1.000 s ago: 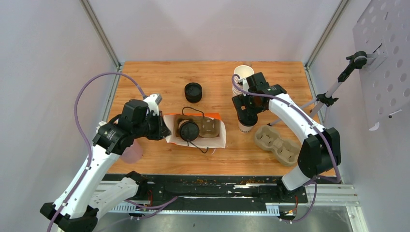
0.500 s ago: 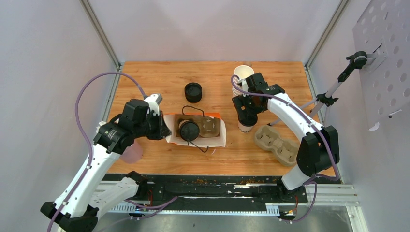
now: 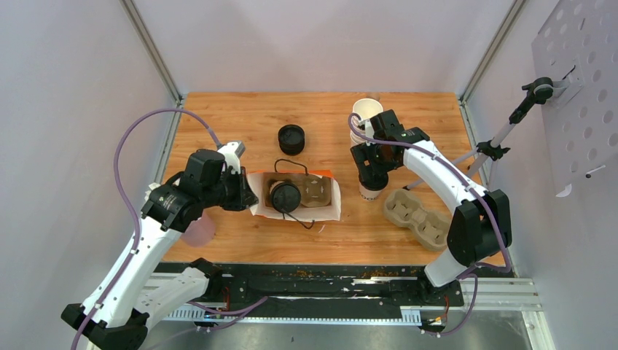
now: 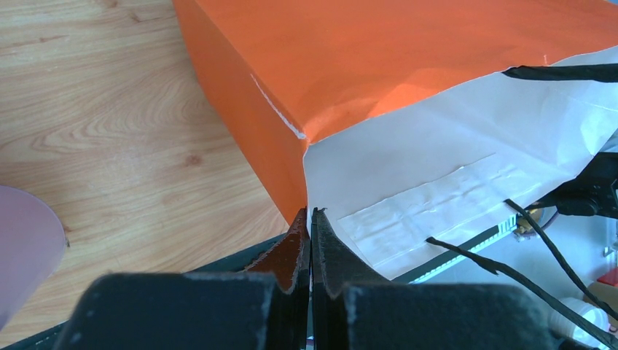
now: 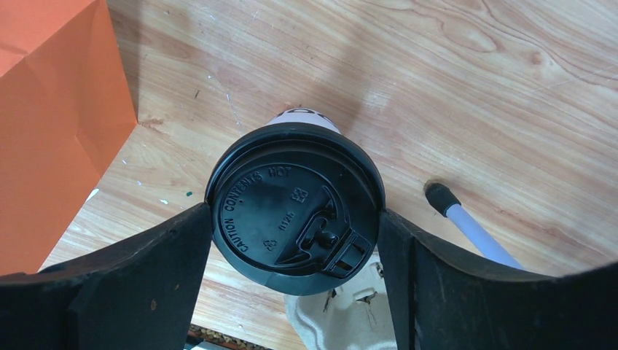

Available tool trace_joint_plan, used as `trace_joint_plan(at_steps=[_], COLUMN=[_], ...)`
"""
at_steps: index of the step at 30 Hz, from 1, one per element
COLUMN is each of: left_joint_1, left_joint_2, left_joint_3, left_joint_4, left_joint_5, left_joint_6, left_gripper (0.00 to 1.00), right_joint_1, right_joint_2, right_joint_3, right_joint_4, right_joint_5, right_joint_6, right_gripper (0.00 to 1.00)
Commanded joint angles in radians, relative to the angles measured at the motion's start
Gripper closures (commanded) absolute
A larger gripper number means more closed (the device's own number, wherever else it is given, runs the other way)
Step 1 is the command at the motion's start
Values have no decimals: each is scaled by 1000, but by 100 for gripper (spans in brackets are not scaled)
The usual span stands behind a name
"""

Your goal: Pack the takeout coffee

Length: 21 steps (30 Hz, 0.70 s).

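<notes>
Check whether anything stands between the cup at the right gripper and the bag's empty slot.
Nothing on the table between them. Only the wall of the orange bag; the lidded cup would likely go over it to the empty slot.

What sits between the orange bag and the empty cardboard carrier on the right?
In the top view, a lidded coffee cup stands between the orange bag and the carrier, with the right gripper straddling it.

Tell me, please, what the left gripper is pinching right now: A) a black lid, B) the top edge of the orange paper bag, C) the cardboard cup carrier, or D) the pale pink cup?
B: the left wrist view shows the left gripper shut on the rim of the orange bag.
</notes>
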Motion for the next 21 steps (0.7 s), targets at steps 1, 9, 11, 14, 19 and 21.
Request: trace_joint_plan(at_steps=[1, 9, 11, 14, 19, 21], left_joint_1=[3, 3, 3, 3, 3, 3], left_joint_2=[-4, -5, -6, -10, -9, -7], left_joint_3=[26, 25, 23, 17, 11, 9], left_joint_4=[26, 29, 31, 34, 39, 41], left_joint_5=[4, 6, 9, 7, 9, 11], left_joint_6=[18, 12, 9, 6, 4, 0], left_gripper=[100, 100, 100, 100, 100, 100], right_joint_1=[-3, -4, -3, -2, 1, 13], right_joint_2=[1, -40, -66, -121, -215, -250], right_joint_3=[-10, -39, -25, -10, 44, 94], right_joint_4=[15, 18, -5, -45, -147, -196], right_joint_5=[16, 0, -13, -28, -55, -69], right_joint_6=[-16, -8, 1, 9, 23, 32], right_gripper=[19, 33, 34, 33, 33, 33])
